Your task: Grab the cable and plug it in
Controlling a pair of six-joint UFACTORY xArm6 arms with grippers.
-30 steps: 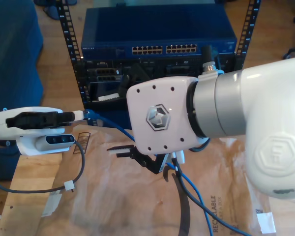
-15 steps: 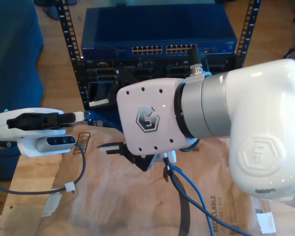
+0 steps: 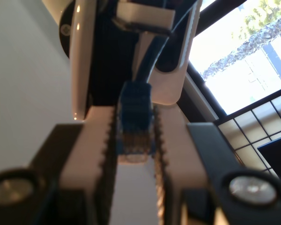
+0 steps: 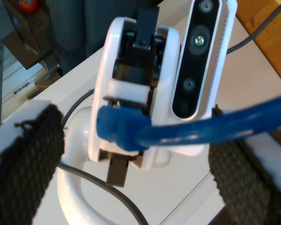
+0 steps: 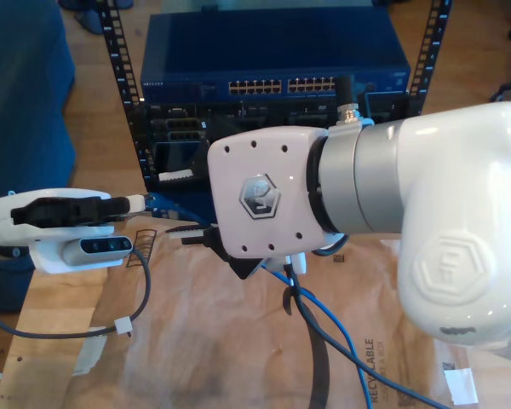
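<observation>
The bright-blue cable [image 5: 325, 321] runs across the brown paper and up behind the big white arm. Its plug [image 3: 133, 123] sits between the white serrated pads of my first gripper [image 3: 134, 140], which is shut on it. In the exterior view that gripper [image 5: 141, 202] is the small white one at the left, pointing right. My second gripper [image 5: 192, 236], on the big arm in the middle, has its black fingers just right of the first. Its black foam pads [image 4: 29, 154] stand about half open, with the cable [image 4: 215, 127] passing between them.
A blue network switch [image 5: 272, 51] with two rows of ports [image 5: 285, 85] sits in a black rack at the back. Brown paper [image 5: 187, 349] covers the table. A grey cable [image 5: 141, 294] loops from the first arm, and a black strap [image 5: 320, 366] lies by the blue cable.
The big arm's wrist has swung towards the exterior view's left and risen, bringing its black fingers closer to the first gripper. The first gripper has held still with the plug.
</observation>
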